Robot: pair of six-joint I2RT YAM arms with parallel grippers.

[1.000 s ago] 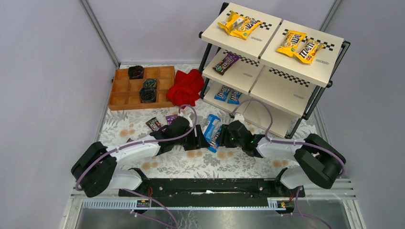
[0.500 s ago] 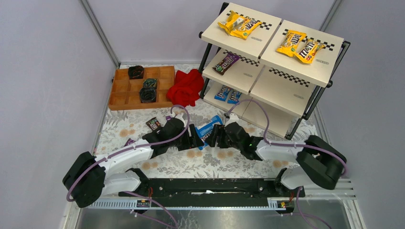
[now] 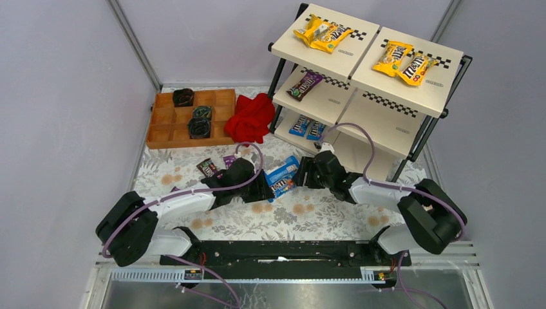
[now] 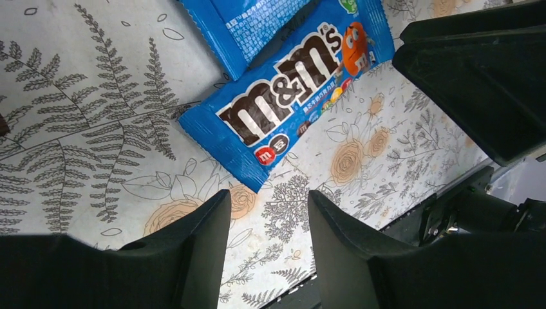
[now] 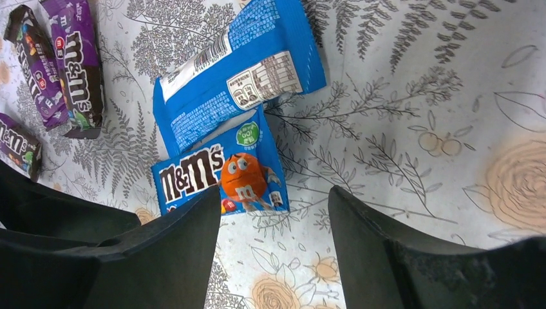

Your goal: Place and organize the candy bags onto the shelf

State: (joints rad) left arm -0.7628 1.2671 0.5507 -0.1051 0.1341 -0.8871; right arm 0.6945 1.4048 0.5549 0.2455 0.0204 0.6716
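Tray [image 3: 169, 118] of brown wood sits in the far left corner of the surface [image 3: 309, 219], with a red cloth [image 3: 250, 117] bunched against its right end. Toward the middle, a dark brown packet [image 3: 207, 168] and a purple packet [image 3: 230, 159] lie flat side by side, just behind the left arm. The left claw [image 3: 263, 187] hangs low over the middle of the surface, its fingers [image 4: 199, 244] apart with nothing between them. Just to its right lie two blue packets that touch each other: a face-up packet [image 3: 280, 187] on the near side and a face-down packet [image 3: 284, 170] behind it. The right claw [image 3: 302, 175] hovers just right of this pair, its fingers [image 5: 373, 244] likewise spread and empty. The shelf [image 3: 380, 122] stands in the far right corner. Its bottom tier holds a blue pair [image 3: 307, 129], its middle tier a purple bag [image 3: 304, 85] on the left board, and its top tier yellow bags [image 3: 322, 32], two on each board.
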